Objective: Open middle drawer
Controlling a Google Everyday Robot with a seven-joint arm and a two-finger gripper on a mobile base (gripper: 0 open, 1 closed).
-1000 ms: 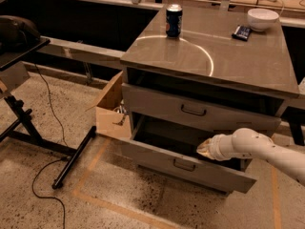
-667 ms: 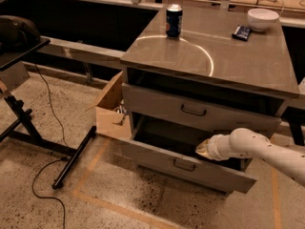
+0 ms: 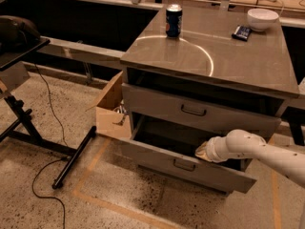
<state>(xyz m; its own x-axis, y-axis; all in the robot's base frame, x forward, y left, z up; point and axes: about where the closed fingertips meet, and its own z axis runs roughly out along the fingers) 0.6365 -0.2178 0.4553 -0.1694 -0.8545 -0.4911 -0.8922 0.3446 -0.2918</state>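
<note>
gripper (image 3: 203, 150) is sitting at the top edge of the middle drawer (image 3: 152, 157), just above its little handle (image 3: 183, 165). i cannot tell if it is open, closed or holding anything. the drawer is sticking out of the grey cabinet (image 3: 228, 56), under another drawer (image 3: 152, 101). a blue can (image 3: 173, 20) is standing on top; i cannot read its label.

Dim, warm overhead light draws a curved glare arc across the grey metal cabinet top (image 3: 238, 66). Deep shadow fills the pulled-out lower grey drawer (image 3: 152, 156), where the pale gripper (image 3: 204, 150) sits at its right, softly lit.
</note>
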